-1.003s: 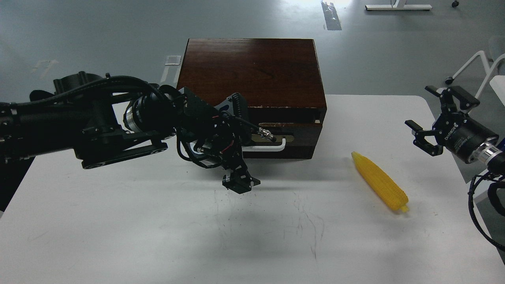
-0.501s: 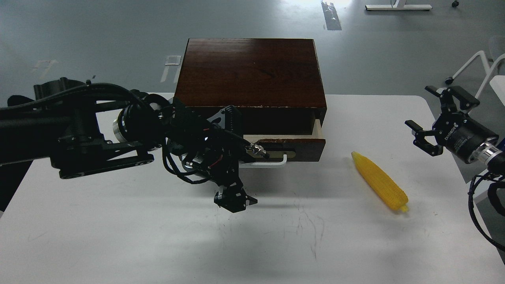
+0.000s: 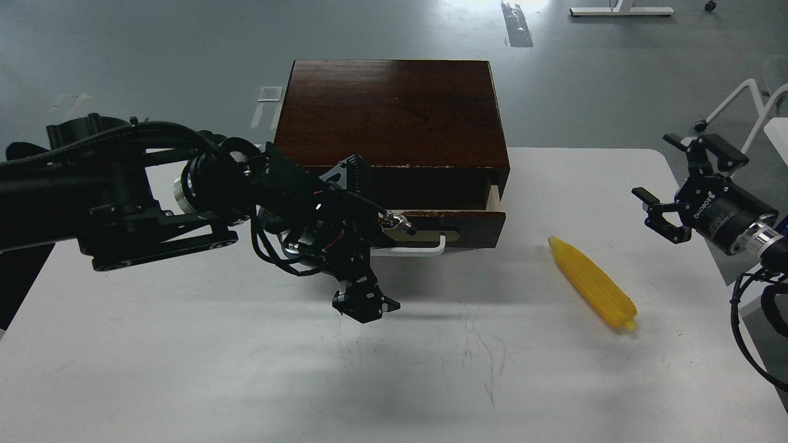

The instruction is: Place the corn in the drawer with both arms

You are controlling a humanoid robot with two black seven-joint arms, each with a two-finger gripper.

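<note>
drawer partly out, corn on the table

the drawer [image 3: 458, 223] of the dark brown cabinet [image 3: 394, 111] stands pulled a little way out: a strip of pale wood side shows at its right end, and a dark gap opens between its front and the cabinet's top edge. the white bar handle [image 3: 411, 247] runs along the drawer front under a tan oblong plate.

the left arm reaches in from the left across the white table [image 3: 184, 369]. the left gripper [image 3: 363, 271] sits at the left part of the handle, but its body and cables cover that stretch of the bar, so i cannot tell whether the fingers are closed on it or merely beside it. one black finger tip hangs low, just above the tabletop in front of the drawer.

the corn [image 3: 594, 284] lies flat on the table, to the right of the drawer and apart from it, angled with its tapered end toward the cabinet and its stub end toward the near right.

the right gripper [image 3: 668, 184] hangs over the table's right edge, above and right of the corn, fingers spread wide with nothing between them.
</note>
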